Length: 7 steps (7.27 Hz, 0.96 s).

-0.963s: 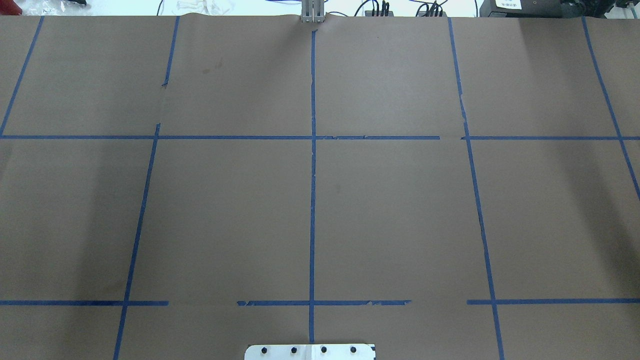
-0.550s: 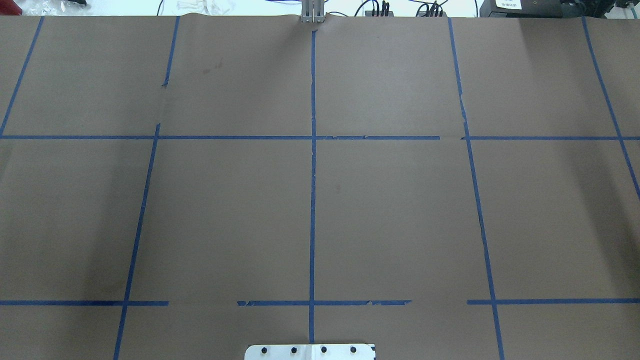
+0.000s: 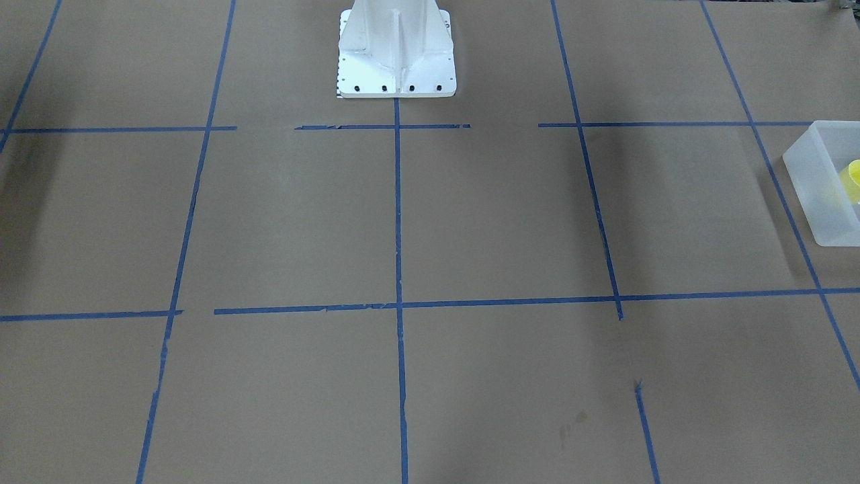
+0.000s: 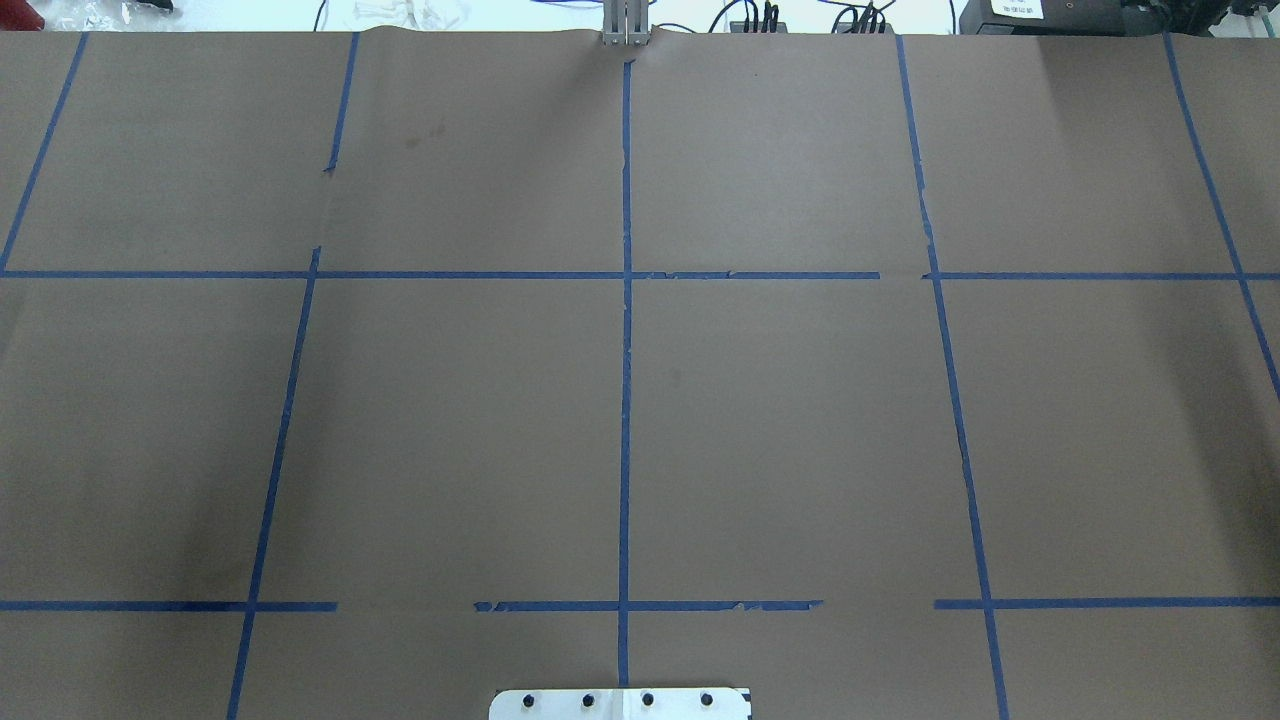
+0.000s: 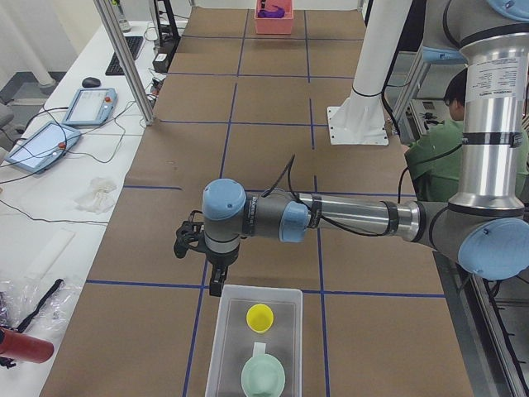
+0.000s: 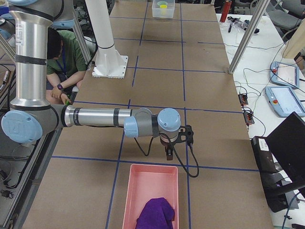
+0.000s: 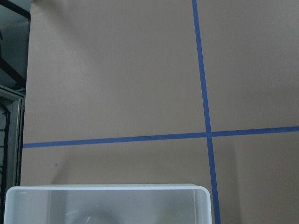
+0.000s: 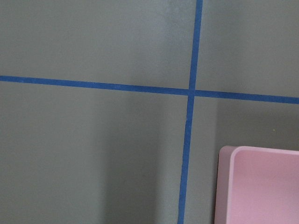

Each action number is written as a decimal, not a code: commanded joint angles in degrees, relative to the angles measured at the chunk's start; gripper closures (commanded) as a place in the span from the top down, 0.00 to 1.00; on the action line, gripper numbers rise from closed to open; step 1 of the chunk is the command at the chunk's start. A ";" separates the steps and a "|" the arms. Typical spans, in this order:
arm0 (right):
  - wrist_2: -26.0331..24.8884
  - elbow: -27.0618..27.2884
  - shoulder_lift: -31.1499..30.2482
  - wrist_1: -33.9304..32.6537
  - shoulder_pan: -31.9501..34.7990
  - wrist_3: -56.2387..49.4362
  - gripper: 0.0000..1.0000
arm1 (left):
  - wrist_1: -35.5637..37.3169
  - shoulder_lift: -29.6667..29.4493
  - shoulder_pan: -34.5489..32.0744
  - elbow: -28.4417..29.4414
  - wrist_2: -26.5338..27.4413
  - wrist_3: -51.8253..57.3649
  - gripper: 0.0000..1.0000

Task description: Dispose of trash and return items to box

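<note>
The translucent white box (image 5: 227, 331) stands on the table's left end, and its rim shows in the left wrist view (image 7: 107, 188) and at the edge of the front view (image 3: 816, 195). The yellow cup (image 5: 260, 316) and the mint-green bowl (image 5: 263, 377) sit inside it. My left gripper (image 5: 216, 283) hangs just beyond the box's wall; I cannot tell whether it is open or shut. My right gripper (image 6: 169, 153) hangs just short of a pink bin (image 6: 150, 183) that holds a purple cloth (image 6: 155, 214); I cannot tell its state either.
The white robot base (image 3: 396, 60) stands at the middle of the table's edge. Brown paper with a blue tape grid (image 4: 626, 300) covers the table. A person in green (image 5: 434, 141) sits behind the robot. Tablets and cables lie on the side bench.
</note>
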 commanded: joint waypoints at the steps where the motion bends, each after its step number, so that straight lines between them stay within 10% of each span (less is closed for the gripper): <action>1: 0.39 -0.19 -0.47 0.03 0.05 -0.15 1.00 | 0.41 -0.05 1.46 -0.03 -0.04 0.04 1.00; 7: 0.12 -1.25 -1.44 0.20 0.05 -0.32 1.00 | 0.59 -0.58 1.38 0.76 -2.68 0.04 1.00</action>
